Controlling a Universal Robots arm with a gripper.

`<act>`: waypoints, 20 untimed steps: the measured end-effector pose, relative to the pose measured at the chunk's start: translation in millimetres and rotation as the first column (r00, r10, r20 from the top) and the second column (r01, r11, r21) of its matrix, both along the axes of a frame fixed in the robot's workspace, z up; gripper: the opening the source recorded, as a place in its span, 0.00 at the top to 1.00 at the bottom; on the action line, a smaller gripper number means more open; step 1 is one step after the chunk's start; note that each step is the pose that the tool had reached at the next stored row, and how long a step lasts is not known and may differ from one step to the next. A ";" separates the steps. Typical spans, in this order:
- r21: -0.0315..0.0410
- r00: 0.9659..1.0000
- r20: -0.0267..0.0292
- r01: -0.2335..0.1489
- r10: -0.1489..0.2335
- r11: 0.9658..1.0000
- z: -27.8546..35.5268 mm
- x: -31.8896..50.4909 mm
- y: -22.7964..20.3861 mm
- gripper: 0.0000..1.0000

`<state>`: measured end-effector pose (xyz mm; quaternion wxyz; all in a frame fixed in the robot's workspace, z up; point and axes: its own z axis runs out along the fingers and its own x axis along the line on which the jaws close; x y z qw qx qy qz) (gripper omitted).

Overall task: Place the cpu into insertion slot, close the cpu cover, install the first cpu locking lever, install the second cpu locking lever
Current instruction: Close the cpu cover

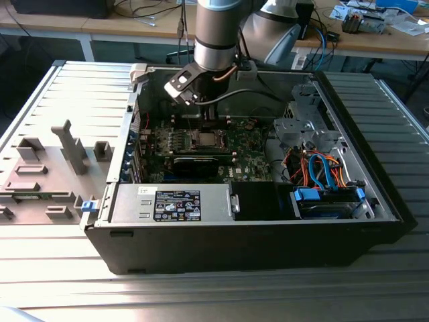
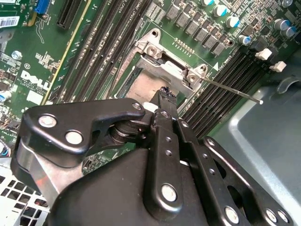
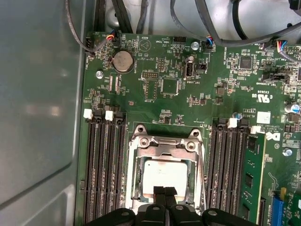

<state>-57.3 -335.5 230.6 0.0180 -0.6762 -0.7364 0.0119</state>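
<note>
The cpu (image 3: 162, 175) lies flat in the insertion slot (image 1: 204, 139), its silver-grey face showing through the cut-out of the cpu cover (image 3: 162, 151). That silver frame lies down over the socket. My gripper (image 3: 164, 192) is shut with nothing between its fingers. Its tips hang over the edge of the cover and cpu; I cannot tell whether they touch. In the second wrist view the gripper (image 2: 164, 94) points down at the same socket, and a thin metal locking lever (image 2: 230, 89) sticks out sideways from the cover's corner. In the exterior view the gripper (image 1: 204, 114) reaches down into the open case.
Long black memory slots (image 3: 103, 169) flank the socket on both sides. A long black card (image 1: 194, 163), the power supply (image 1: 174, 201) and a drive cage with blue and orange cables (image 1: 322, 174) crowd the case. Grey fixtures (image 1: 67, 154) stand at the exterior view's left.
</note>
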 end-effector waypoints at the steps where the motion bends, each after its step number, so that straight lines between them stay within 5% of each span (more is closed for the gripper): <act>1: 0.000 1.000 0.000 0.000 0.000 1.000 -0.1 -0.3 0.0 0.89; 20: 0.000 1.000 0.000 0.000 0.000 1.000 -3.3 -4.5 0.0 0.89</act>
